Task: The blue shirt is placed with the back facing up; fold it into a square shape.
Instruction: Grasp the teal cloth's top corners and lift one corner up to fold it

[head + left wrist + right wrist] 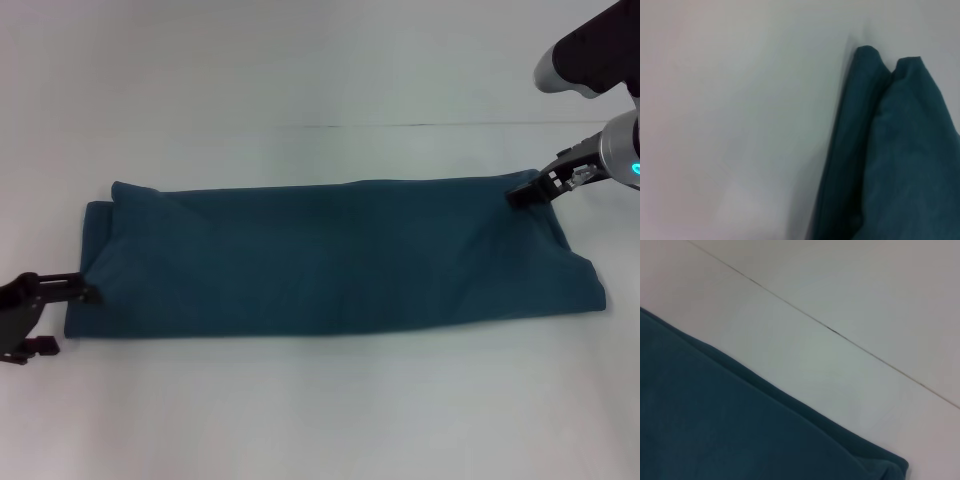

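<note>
The blue shirt [330, 255] lies on the white table as a long folded band running left to right, plain side up. My left gripper [70, 320] sits low at the band's near left corner, open, its upper finger [75, 291] touching the shirt's left edge. My right gripper [525, 193] hovers at the far right corner, its dark tip above the fabric's edge. In the left wrist view the shirt's [900, 160] folded layers and two rounded corners show. Only a flat edge and one corner of the shirt [730, 430] show in the right wrist view.
The white table [300, 420] extends on all sides of the shirt. A thin dark seam line [420, 125] runs across the table behind the shirt; this seam [830, 329] also shows in the right wrist view.
</note>
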`<state>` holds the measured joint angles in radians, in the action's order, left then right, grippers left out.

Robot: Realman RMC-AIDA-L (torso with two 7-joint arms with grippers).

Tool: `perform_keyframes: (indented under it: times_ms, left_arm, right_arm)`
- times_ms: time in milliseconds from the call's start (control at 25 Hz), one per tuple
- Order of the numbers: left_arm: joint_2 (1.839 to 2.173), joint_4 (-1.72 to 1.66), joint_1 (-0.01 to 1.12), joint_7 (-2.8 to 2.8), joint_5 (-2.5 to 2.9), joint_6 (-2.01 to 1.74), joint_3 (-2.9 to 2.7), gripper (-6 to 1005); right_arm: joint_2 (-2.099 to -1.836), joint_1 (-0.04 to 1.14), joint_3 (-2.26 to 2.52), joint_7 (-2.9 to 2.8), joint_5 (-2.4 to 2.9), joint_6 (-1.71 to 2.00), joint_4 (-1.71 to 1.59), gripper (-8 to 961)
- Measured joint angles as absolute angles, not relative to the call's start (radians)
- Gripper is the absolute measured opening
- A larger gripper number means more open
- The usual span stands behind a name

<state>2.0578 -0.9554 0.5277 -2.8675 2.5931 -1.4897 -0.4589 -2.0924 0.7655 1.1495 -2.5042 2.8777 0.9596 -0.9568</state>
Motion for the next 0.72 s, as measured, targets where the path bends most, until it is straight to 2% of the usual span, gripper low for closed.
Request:
perform_keyframes:
  times_ms: [720]
  left_arm:
    - [2.045, -0.817, 0.601, -2.869, 2.594, -1.387, -0.461, 932]
  right_arm:
    - [-2.092, 0.762, 1.148, -2.503, 2.878, 0.954, -0.961, 898]
